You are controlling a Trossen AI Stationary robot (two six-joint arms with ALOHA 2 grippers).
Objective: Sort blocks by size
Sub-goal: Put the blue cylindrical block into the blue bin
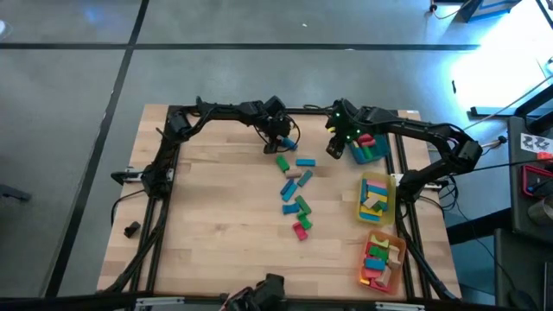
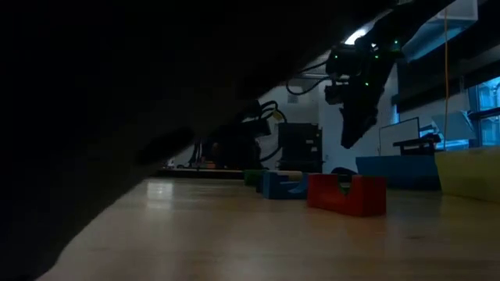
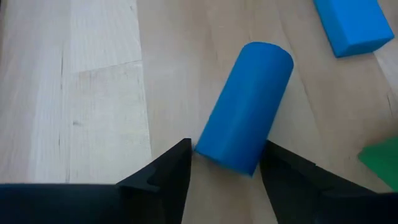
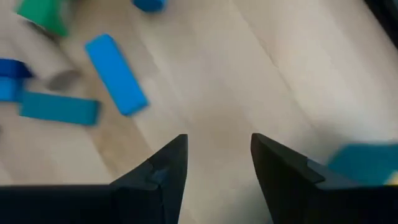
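**Operator:** Biggest thing first: the tabletop (image 1: pixel 216 216). Three trays sit along its right edge, the teal tray (image 1: pixel 373 154) toward the far right corner, the yellow tray (image 1: pixel 378 197) midway, the orange tray (image 1: pixel 382 259) toward the near right corner. All three already hold blocks.

**Second:** And the unsorted ones?

**Operator:** A loose line of blocks (image 1: pixel 295 192) runs down the middle of the tabletop, from near the far edge toward the centre. I'd judge roughly half the job remains.

**Second:** What are you on now?

**Operator:** My left gripper (image 3: pixel 225 163) is at the far end of that line, low over a blue cylinder (image 3: pixel 244 106) lying on its side on the wood. The fingers stand apart, one on each side of the cylinder's near end, close but not yet clamped. A blue bar (image 3: pixel 351 25) lies just beyond it.

**Second:** How would you finish the grasp?

**Operator:** The cylinder is skewed to the fingers, so I'd square the wrist first, move further along its length, then close slowly. Round stock could roll or squirt out.

**Second:** The right arm?

**Operator:** The right gripper (image 4: pixel 217 165) hangs above the table beside the teal tray, fingers apart, holding nothing.
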